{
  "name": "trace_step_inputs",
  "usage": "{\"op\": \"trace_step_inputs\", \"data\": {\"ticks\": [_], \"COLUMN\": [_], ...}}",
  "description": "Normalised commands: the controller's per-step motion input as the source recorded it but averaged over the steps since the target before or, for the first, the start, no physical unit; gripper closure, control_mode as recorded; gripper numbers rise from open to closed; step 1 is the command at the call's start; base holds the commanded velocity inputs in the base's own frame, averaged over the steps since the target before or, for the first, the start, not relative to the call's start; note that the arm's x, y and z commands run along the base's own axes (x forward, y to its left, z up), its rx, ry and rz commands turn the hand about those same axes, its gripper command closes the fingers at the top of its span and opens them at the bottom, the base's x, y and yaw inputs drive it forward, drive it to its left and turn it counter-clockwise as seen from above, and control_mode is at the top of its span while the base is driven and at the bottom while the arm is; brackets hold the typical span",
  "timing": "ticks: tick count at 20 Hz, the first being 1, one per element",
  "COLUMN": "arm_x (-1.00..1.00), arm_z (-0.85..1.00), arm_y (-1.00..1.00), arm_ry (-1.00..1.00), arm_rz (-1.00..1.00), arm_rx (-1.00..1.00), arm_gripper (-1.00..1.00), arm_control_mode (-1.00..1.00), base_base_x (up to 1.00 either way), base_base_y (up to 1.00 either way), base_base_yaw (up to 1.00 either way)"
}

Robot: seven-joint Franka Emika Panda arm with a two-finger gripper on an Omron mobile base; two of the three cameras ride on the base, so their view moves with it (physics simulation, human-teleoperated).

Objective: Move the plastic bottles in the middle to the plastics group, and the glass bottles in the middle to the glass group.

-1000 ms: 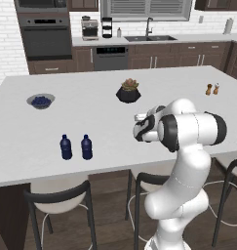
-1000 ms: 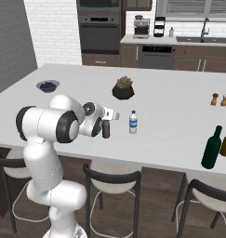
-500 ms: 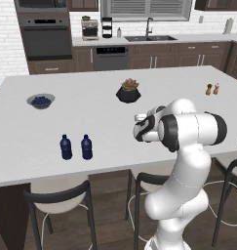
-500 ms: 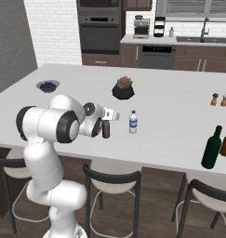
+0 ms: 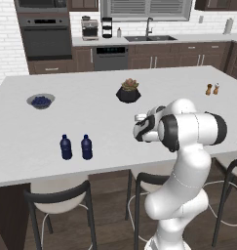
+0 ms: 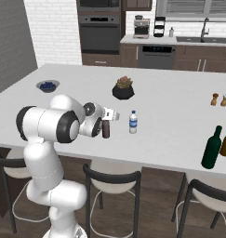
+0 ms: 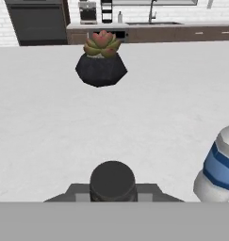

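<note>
— What do we handle first?

— The dark bottle [image 6: 105, 130] standing on the tabletop [image 6: 170, 111], right at our hand [image 6: 106, 124]. We judge it glass: heavy, stiff, slick, breakable. We'd take it low on the body, not the neck. We cannot tell whether the fingers are closed on it.

— And the water bottle [image 6: 133, 122]?

— Just beside it, clear with a blue cap and blue band. It's light and crushable, so we'd squeeze gently mid-body. The blue bottles [image 5: 76, 147] stand well left.
</note>
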Motion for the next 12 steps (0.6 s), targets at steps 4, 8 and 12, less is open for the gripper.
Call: {"op": "trace_step_inputs", "data": {"ticks": [4,8,12], "arm_x": [0.0,-0.01,-0.16], "arm_z": [0.0,0.0,0.12], "arm_y": [0.0,0.0,-0.24], "arm_ry": [0.0,0.0,0.0], "arm_rz": [0.0,0.0,0.0], "arm_rx": [0.0,0.0,0.0], "arm_gripper": [1.0,1.0,1.0], "arm_control_mode": [-1.0,-1.0,-1.0], "base_base_x": [0.0,0.0,0.0], "base_base_y": [0.0,0.0,0.0], "base_base_yaw": [0.0,0.0,0.0]}}
